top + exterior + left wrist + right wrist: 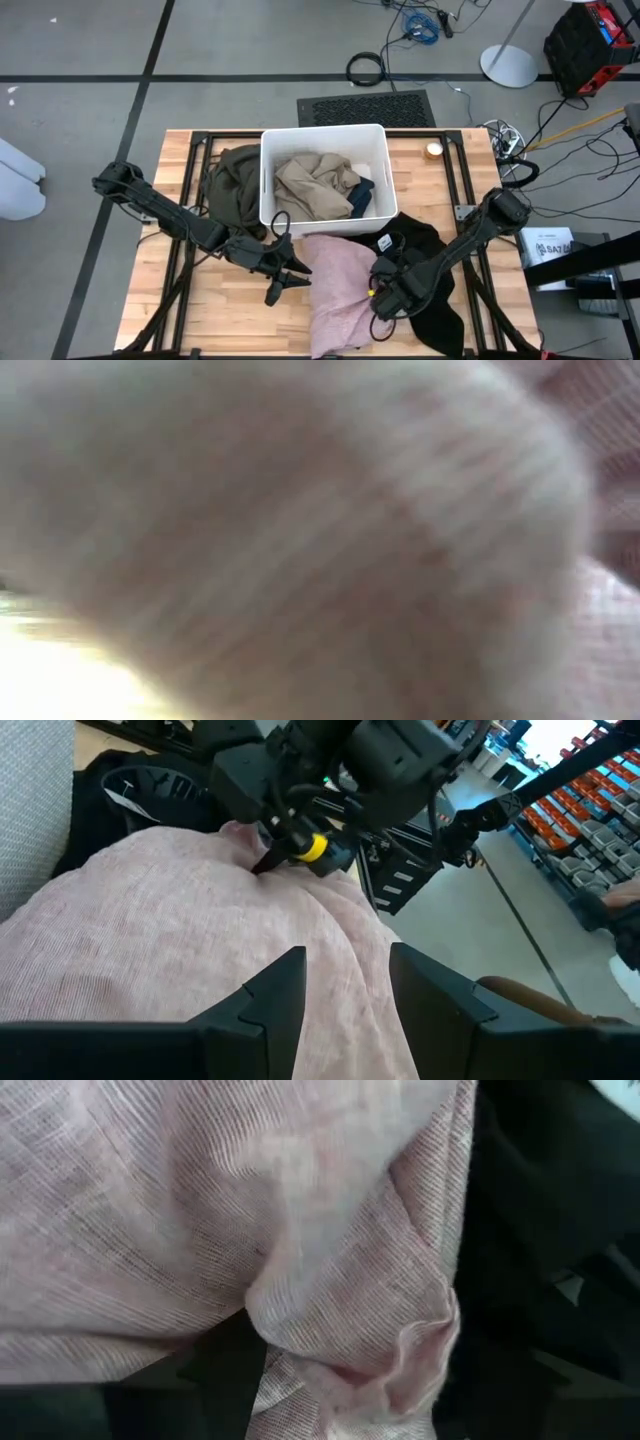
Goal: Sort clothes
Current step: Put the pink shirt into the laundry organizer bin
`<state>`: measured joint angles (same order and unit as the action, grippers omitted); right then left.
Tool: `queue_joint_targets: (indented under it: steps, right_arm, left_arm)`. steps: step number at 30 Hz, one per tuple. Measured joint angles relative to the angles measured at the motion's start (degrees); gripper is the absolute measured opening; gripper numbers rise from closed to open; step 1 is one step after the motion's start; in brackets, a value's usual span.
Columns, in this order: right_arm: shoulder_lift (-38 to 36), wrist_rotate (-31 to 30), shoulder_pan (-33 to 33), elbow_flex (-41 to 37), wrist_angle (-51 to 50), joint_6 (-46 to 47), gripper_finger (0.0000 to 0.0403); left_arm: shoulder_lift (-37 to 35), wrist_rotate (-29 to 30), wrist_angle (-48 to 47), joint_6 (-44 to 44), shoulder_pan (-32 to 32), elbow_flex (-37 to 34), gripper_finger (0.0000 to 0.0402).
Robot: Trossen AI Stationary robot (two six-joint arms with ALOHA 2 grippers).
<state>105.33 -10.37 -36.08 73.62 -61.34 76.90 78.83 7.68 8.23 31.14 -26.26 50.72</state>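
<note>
A pink garment [335,290] lies spread on the table in front of the white bin [322,133] and fills the low view [300,540]. A black garment [432,300] lies beside it on the right. Beige [310,185] and dark teal [362,195] garments lie in the bin. An olive-green garment [232,185] lies bunched against the bin's left wall. My right gripper [378,290] points down onto the pink garment's right edge, open. My left gripper [345,980] stands open at the pink garment's left part [293,276]; I cannot tell whether it touches. My right gripper comes from above, pointing down, onto the pink garment near its right edge [250,870], next to the black garment. A raised fold of the pink cloth [340,1330] stands between the open fingers [228,1370]. The garment lies slack on the table.
A small round roll [433,150] sits at the table's far right. Black frame rails [190,170] run along the tabletop's sides. Bare wood [190,310] shows at the near left. Cables and a fan base lie on the floor beyond the table.
</note>
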Motion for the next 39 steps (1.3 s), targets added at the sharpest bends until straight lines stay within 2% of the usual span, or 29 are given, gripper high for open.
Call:
queue_joint_targets:
  steps: [3,5,11,13,21,29,35,39]
  right_arm:
    - [0.7,0.3,0.5,-0.1,0.9,0.0,0.0240]
    - [0.8,0.7,0.9,-0.1,1.7,0.0,0.0207]
    - [0.8,0.2,1.2,-0.1,4.4,-3.4,0.0042]
    - [0.8,0.1,1.2,-0.1,4.8,-5.2,0.0014]
    - [-1.5,-0.8,1.1,3.0,5.1,-6.5,0.0004]
    - [-5.3,-9.5,-1.7,12.3,5.0,-9.4,0.0002]
    - [-6.4,-14.6,-4.2,18.9,4.6,-12.2,0.0001]
    - [-6.4,-18.6,-6.0,23.7,3.8,-14.9,0.0001]
  left_arm:
    - [0.0,0.0,0.0,0.0,0.0,0.0,0.0156]
    - [0.0,0.0,0.0,0.0,0.0,0.0,0.0156]
    - [0.0,-0.1,-0.1,0.0,0.0,0.0,0.0156]
    - [0.0,-0.1,-0.2,0.0,0.0,0.0,0.0156]
    - [0.0,-0.1,-0.2,0.0,0.0,0.0,0.0156]
    - [-0.2,0.0,-0.4,0.0,0.0,0.0,0.0156]
    - [-5.5,0.1,-7.3,0.0,0.0,0.0,0.0156]
    - [-11.0,3.0,-11.4,-0.6,-1.3,0.0,0.0156]
